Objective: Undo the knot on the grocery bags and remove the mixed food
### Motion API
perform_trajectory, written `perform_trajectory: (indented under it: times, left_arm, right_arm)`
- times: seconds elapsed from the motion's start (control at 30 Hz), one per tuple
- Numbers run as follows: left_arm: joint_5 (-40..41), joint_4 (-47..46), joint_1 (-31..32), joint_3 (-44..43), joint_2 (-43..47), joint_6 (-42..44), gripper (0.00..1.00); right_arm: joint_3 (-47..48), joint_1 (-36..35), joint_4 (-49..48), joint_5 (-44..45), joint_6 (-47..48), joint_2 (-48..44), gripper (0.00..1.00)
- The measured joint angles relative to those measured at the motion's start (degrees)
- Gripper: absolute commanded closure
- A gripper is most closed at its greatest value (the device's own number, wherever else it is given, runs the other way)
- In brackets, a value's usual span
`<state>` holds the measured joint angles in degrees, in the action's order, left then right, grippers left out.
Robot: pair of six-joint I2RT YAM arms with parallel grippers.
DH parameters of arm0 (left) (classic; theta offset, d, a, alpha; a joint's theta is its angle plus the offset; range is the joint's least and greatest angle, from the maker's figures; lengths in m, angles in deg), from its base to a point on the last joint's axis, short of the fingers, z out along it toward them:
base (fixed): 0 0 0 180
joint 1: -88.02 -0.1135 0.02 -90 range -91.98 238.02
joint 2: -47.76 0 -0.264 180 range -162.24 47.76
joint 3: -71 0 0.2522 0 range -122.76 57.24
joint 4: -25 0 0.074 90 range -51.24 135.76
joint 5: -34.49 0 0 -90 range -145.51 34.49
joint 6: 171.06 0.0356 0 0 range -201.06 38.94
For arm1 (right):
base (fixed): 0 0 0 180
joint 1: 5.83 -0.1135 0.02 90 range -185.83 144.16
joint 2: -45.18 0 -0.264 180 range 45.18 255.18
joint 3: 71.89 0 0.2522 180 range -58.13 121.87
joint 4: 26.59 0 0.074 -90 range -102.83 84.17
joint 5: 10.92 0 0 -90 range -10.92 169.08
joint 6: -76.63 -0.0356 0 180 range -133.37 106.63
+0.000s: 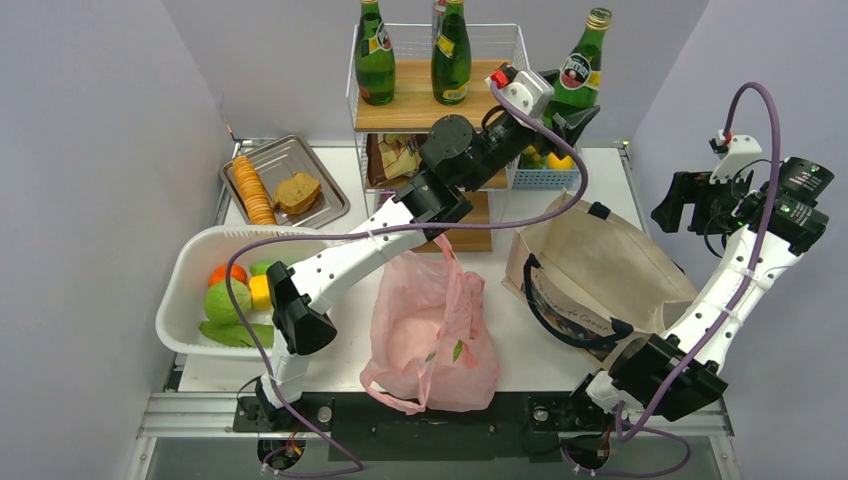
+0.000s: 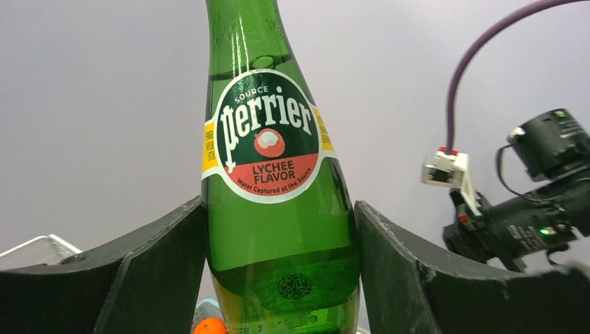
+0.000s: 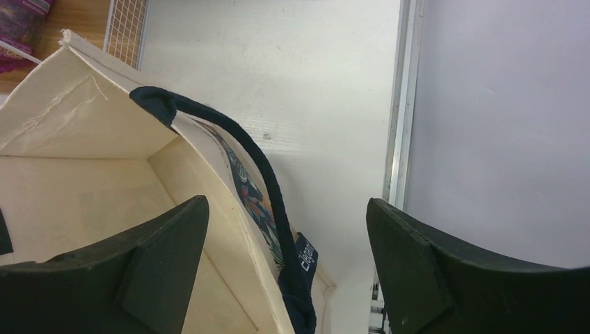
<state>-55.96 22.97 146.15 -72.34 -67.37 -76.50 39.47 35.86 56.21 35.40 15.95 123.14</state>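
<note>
Grocery bag (image 1: 432, 335) lay slumped on the tabletop (image 1: 512, 335), lower centre of the top view. My left gripper (image 2: 278, 204) clasped the green glass bottle (image 2: 268, 139) at upper right, beside the shelf rack (image 1: 410, 100). My right gripper (image 3: 286, 203) hung released and empty over the canvas tote (image 3: 90, 174).

Pink bag (image 1: 430, 335) crumpled, slack — green bottle (image 2: 278, 223) upright

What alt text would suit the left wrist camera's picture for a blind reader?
A green Perrier bottle, labelled lychee flavor, rises between the left end effector's two dark fingers, which touch its sides. Behind are a grey wall and, at right, the right arm.
</note>
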Motion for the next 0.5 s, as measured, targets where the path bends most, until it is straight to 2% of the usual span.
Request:
perform_trajectory:
  times: [0.23, 0.5]
  left_arm:
    - [2.69, -0.92, -3.8, 0.22, 0.07, 2.51, 1.0]
    - [4.48, -4.35, -8.39, 6.01, 2.32, 5.27, 1.0]
  right_arm:
    - [0.0, 0.0, 0.0, 0.02, 0.0, 0.0, 0.19]
    - [0.0, 0.0, 0.02, 0.48, 0.02, 0.0, 0.19]
